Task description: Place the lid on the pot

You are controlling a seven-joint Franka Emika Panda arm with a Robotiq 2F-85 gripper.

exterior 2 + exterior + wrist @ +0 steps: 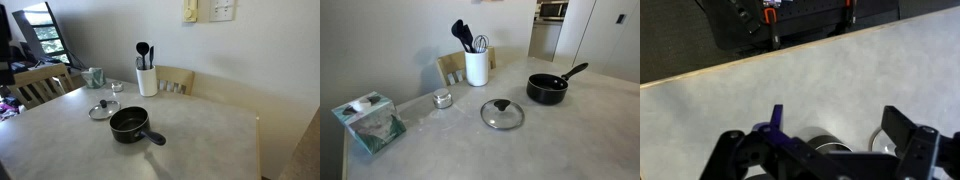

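Note:
The lid [502,113], clear glass with a metal rim and black knob, lies flat on the table in both exterior views [101,110]. The pot [547,89], a small black saucepan with a long handle, stands uncovered beside it, apart from it [129,124]. My gripper [820,150] shows only in the wrist view, at the bottom edge, with its fingers spread wide and nothing between them. Below it I see a small round grey thing [825,145] and a curved metal rim [880,143]; I cannot tell for sure what they are. The arm is out of both exterior views.
A white utensil holder [476,67] with black utensils stands at the back by the wall [147,80]. A small silver tin [442,98] sits near the lid. A tissue box [370,120] stands at a table corner. Wooden chairs [40,85] stand round the table [570,140].

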